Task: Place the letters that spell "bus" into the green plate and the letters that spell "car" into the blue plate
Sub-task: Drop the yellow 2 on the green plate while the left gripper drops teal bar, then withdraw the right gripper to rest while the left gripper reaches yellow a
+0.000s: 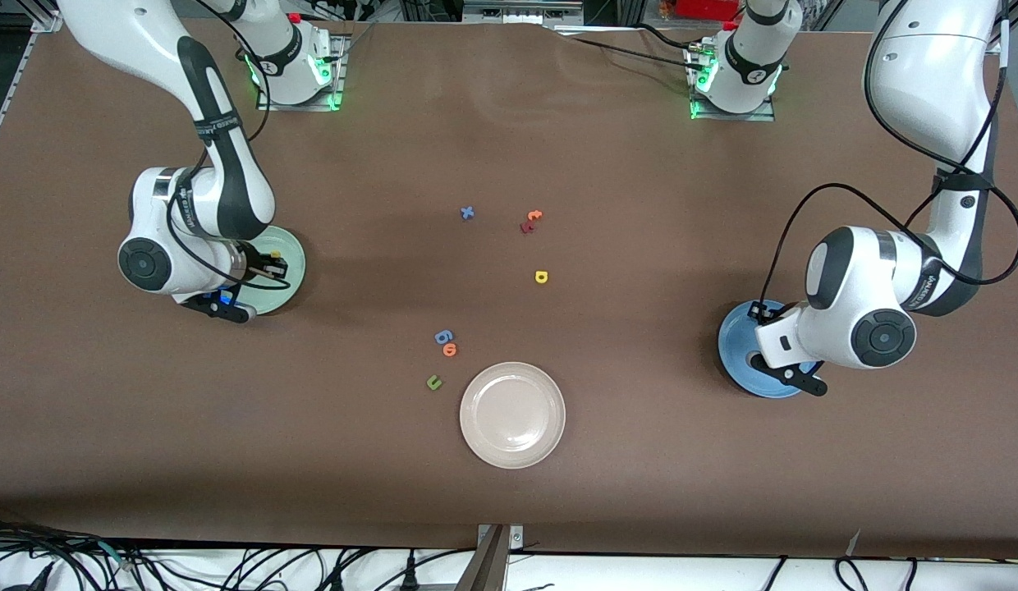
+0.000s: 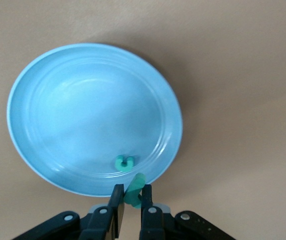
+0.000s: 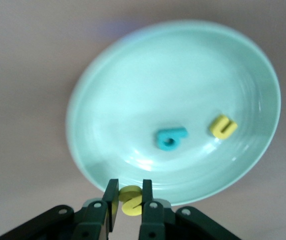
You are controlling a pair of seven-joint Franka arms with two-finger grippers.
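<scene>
We held the s (image 3: 130, 200) in the closed right pincer (image 3: 126, 196) and the r (image 2: 134, 190) in the closed left pincer (image 2: 131, 199), each low in frame at its plate's rim; released there, either could drop outside the green plate (image 3: 133, 65) or blue plate (image 2: 58, 75).

Brown table (image 1: 640, 460) with cables (image 1: 230, 566) along its edge

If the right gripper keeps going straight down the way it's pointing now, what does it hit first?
Most likely the round pale mint-green plate just below; the right gripper hangs over its rim, shut on a small yellow foam "s", though depth is unclear.
</scene>
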